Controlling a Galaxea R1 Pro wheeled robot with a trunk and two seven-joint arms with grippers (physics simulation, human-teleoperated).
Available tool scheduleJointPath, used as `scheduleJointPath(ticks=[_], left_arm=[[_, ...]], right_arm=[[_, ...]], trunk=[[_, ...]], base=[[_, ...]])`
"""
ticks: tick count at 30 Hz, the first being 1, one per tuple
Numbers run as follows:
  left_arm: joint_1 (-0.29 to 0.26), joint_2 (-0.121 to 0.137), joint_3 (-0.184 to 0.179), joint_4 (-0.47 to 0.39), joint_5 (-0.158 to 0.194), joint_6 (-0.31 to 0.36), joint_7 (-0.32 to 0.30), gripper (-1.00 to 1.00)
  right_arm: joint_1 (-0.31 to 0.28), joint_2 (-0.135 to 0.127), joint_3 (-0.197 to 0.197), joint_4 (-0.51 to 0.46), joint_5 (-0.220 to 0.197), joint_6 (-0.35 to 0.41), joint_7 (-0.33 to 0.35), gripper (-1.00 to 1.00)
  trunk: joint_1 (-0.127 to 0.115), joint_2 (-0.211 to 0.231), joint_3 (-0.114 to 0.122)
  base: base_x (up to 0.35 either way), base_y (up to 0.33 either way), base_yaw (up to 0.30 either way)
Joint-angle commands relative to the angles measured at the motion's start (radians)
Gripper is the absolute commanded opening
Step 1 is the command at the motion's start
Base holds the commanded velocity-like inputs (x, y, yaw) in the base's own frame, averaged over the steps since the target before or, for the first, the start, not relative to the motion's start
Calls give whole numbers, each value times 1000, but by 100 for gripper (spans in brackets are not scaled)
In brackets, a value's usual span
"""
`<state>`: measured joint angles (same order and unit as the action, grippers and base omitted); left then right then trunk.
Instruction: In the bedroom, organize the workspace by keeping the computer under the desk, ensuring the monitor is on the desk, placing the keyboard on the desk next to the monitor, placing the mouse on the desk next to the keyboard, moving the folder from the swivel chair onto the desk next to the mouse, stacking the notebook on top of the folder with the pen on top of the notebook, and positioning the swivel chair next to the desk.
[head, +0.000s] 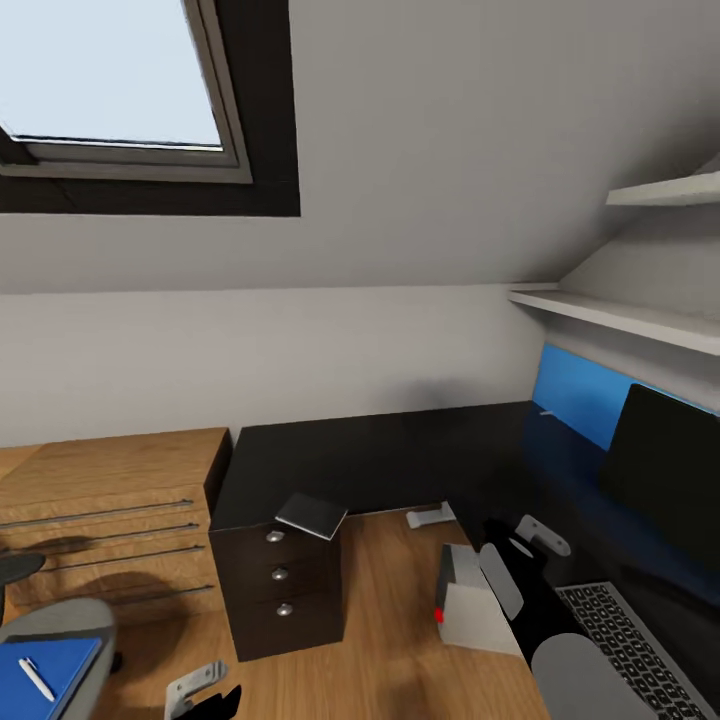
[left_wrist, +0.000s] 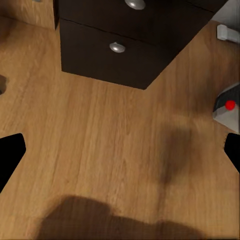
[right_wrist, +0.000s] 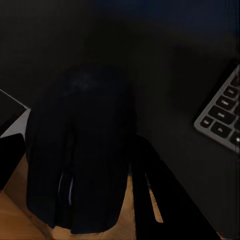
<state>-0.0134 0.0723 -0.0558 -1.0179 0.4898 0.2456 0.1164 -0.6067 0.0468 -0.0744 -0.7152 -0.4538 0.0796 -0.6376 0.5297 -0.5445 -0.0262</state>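
Head view: black L-shaped tabletop (head: 380, 450) under sloped grey wall. Monitor (head: 665, 480) stands at right, keyboard (head: 625, 640) in front of it. Notebook (head: 312, 515) lies on corner above drawer unit (head: 280, 590). Computer (head: 468, 600) on floor by tabletop. Blue folder (head: 55, 680) with pen (head: 36, 678) lies on swivel chair (head: 60, 625).

Right wrist view: right tool (right_wrist: 75, 165) grasps mouse (right_wrist: 80, 150) over tabletop edge, keyboard (right_wrist: 222, 117) near.

Left tool (left_wrist: 120, 155) hangs spread over wood floor (left_wrist: 100, 135), gripping nothing.

No readable writing or brand marks.

no readable text, labels or numbers
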Motion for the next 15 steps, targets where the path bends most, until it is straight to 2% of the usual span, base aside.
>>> scheduleJointPath(ticks=[1, 10, 15], left_arm=[[0, 1, -4, -2, 10, 3, 10, 100], [0, 1, -4, -2, 10, 3, 9, 100], [0, 1, -4, -2, 11, 3, 9, 100]], right_arm=[[-1, 1, -2, -2, -5, 3, -1, -100], [-1, 1, -2, -3, -5, 3, 0, -100], [-1, 2, -2, 1, -5, 1, 2, -100]], trunk=[[1, -2, -1], [1, -2, 5], [1, -2, 5]], base=[[0, 0, -248], [0, 0, -245], [11, 0, -68]])
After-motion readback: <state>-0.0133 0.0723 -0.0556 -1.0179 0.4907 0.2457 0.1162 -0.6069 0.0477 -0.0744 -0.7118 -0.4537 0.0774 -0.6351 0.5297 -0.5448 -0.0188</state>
